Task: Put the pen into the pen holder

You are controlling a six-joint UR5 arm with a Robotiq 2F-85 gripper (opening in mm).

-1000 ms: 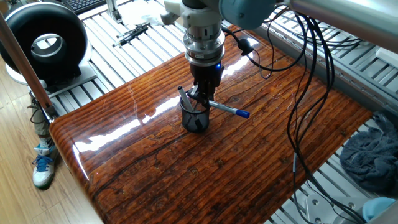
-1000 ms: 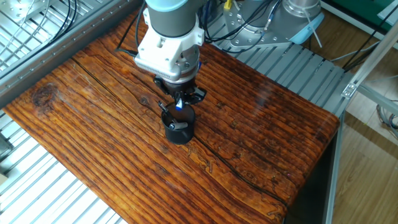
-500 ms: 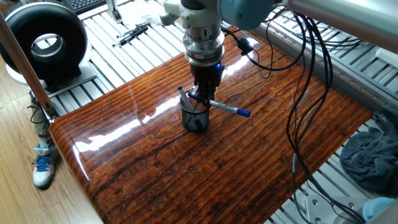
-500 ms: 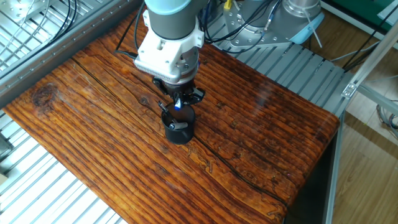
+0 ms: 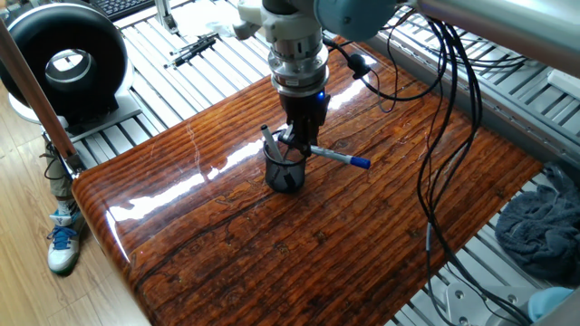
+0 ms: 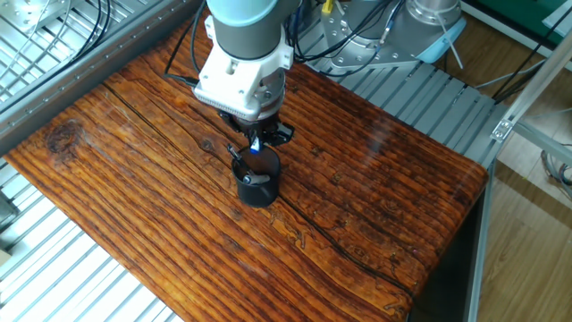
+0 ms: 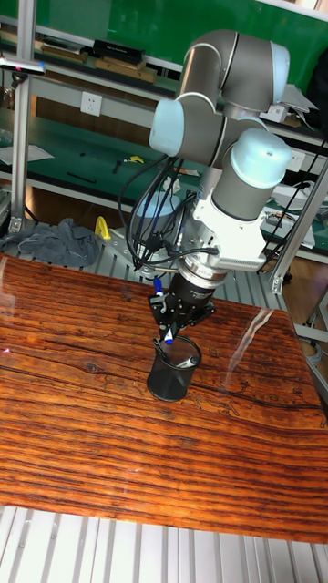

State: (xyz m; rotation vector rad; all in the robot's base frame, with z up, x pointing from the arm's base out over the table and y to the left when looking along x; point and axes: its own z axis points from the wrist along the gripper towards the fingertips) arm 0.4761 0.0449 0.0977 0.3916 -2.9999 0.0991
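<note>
The pen [image 5: 337, 158] is slim and white with a blue cap end and lies almost level. Its white, blue-tipped end is over the pen holder's rim and its blue cap end points right. My gripper [image 5: 304, 145] is shut on the pen's middle, directly above the pen holder [image 5: 284, 172], a small black mesh cup on the wooden table [image 5: 272, 254]. A light grey pen [image 5: 268, 139] leans in the cup. In the other fixed view my gripper [image 6: 255, 145] hides most of the pen above the pen holder [image 6: 257, 188]. The tall fixed view shows the pen holder [image 7: 173, 362] just under my gripper [image 7: 175, 325].
A round black device [image 5: 65, 62] and a black jointed tool [image 5: 192, 49] lie beyond the table's far left. Loose cables [image 5: 439, 100] hang at the right, above a grey cloth [image 5: 544, 226]. The table edge [image 5: 100, 213] is close on the left.
The gripper and the held pen have shifted slightly to the right; the pen stays over the cup's rim.
</note>
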